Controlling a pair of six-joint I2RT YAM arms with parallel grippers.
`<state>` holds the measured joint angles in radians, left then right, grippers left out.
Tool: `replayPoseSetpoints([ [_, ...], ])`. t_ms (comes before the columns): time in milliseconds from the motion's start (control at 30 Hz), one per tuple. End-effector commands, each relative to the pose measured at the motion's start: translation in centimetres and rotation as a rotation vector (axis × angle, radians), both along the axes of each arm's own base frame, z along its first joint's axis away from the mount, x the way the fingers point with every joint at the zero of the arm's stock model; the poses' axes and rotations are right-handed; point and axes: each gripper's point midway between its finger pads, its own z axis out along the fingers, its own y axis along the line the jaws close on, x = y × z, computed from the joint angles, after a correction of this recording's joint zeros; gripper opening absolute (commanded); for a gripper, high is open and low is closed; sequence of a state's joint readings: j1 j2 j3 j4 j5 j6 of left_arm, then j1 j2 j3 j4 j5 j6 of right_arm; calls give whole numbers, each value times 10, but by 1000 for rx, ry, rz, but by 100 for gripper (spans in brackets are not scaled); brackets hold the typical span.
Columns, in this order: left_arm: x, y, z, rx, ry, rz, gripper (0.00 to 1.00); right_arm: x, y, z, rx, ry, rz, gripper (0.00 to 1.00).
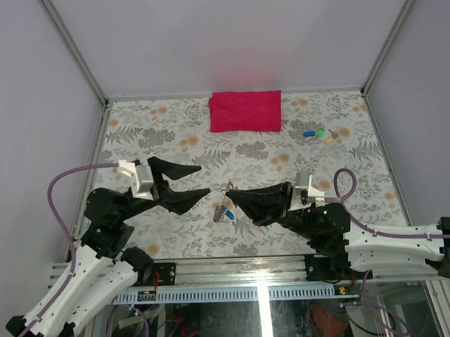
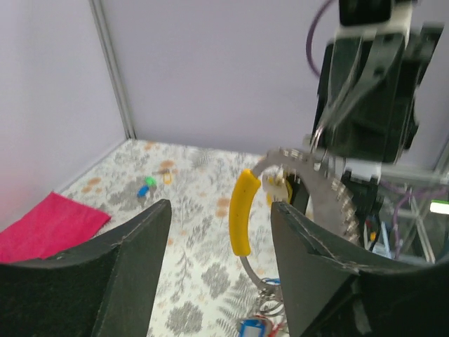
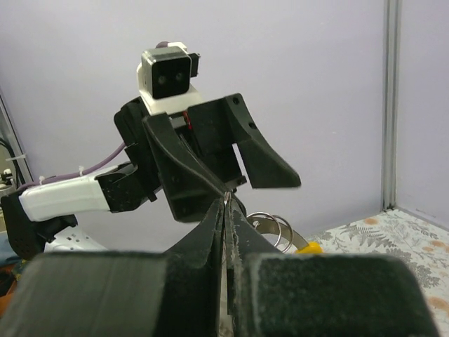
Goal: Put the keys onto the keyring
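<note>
Top external view alone takes in the whole flowered table (image 1: 172, 141), one red cloth (image 1: 245, 110) at its far edge, and at least three loose keys (image 1: 320, 133) lying right of the cloth. The left gripper (image 1: 203, 179) gapes wide and holds nothing. The right gripper (image 1: 233, 192) is pinched together. The right wrist view shows the keyring (image 3: 226, 201) nipped at its tips. One blue-tagged key (image 1: 228, 212) hangs below.
</note>
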<state>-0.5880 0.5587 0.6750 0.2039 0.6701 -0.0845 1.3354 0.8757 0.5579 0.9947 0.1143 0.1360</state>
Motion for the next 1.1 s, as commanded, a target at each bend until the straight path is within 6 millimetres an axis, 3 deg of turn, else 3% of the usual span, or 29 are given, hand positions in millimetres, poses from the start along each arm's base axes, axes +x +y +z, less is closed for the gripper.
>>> replayPoseSetpoints([
  [0, -3, 16, 46, -213, 6, 55, 62, -3, -23, 37, 206, -29, -10, 0],
  [167, -7, 23, 60, -302, 40, 53, 66, 3, -32, 42, 286, -9, 8, 0],
  [333, -22, 17, 64, -322, 24, -48, 49, 21, -42, 45, 372, 40, 89, 0],
  [733, -22, 3, 78, -307, -27, -131, 42, 13, -48, 51, 407, -52, 208, 0],
  [900, -24, -8, 75, -252, -52, -200, 31, 11, -45, 53, 391, -75, 230, 0],
  [1067, -27, -14, 77, -258, -84, -220, 30, 13, -38, 52, 374, -82, 239, 0],
])
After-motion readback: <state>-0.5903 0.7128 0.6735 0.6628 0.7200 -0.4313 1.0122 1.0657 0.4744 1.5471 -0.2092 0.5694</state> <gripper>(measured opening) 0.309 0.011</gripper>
